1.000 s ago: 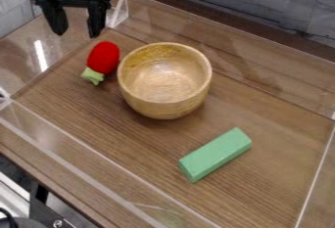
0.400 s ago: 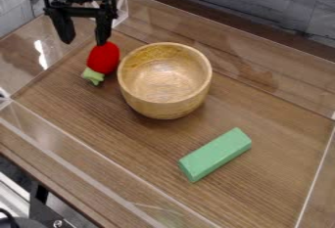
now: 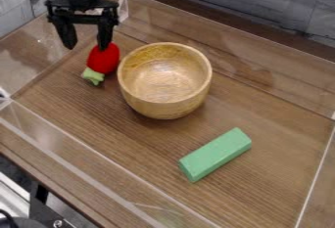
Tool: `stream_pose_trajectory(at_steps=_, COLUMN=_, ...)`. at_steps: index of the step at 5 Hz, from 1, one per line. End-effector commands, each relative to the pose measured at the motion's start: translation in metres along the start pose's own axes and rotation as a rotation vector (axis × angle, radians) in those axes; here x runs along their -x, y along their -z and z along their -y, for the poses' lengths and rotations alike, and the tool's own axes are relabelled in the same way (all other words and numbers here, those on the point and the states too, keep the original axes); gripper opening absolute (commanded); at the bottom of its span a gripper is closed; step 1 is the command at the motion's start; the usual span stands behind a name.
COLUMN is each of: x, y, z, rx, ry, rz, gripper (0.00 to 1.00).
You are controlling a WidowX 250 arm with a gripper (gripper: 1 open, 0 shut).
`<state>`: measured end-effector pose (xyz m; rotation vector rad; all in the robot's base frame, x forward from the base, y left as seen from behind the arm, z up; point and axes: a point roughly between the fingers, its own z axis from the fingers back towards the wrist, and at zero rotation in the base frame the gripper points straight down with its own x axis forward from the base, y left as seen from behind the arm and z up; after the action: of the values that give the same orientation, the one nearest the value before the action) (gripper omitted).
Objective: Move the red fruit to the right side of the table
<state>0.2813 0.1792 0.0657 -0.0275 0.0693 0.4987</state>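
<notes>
End effector point(image 3: 81, 38) lower than before, open above red fruit point(image 3: 101, 59).

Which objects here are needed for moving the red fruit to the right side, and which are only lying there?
Needed: red fruit, open gripper just above it, table.
Only lying there: wooden bowl, green block.

Red fruit point(image 3: 102, 58) with green stem, tan wooden bowl point(image 3: 165, 78), green block point(image 3: 215, 154), brown wood-grain table point(image 3: 118, 144).
</notes>
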Motion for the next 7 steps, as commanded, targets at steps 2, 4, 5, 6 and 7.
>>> stream_pose_trajectory(at_steps=2, x=-0.006, y=0.002, z=0.006, rx=-0.01, ry=-0.036, rz=0.062, gripper=1.0)
stream_pose_trajectory(at_steps=4, x=-0.011, y=0.024, z=0.013, rx=-0.01, ry=0.114, rz=0.076, gripper=1.0)
stream_pose_trajectory(at_steps=5, x=-0.016, y=0.025, z=0.015, rx=-0.003, ry=0.117, rz=0.078, gripper=1.0)
stream_pose_trajectory(at_steps=6, x=-0.02, y=0.026, z=0.016, rx=0.004, ry=0.119, rz=0.078, gripper=1.0)
stream_pose_trajectory(at_steps=7, x=-0.03, y=0.035, z=0.005, rx=0.002, ry=0.103, rz=0.078, gripper=0.0)
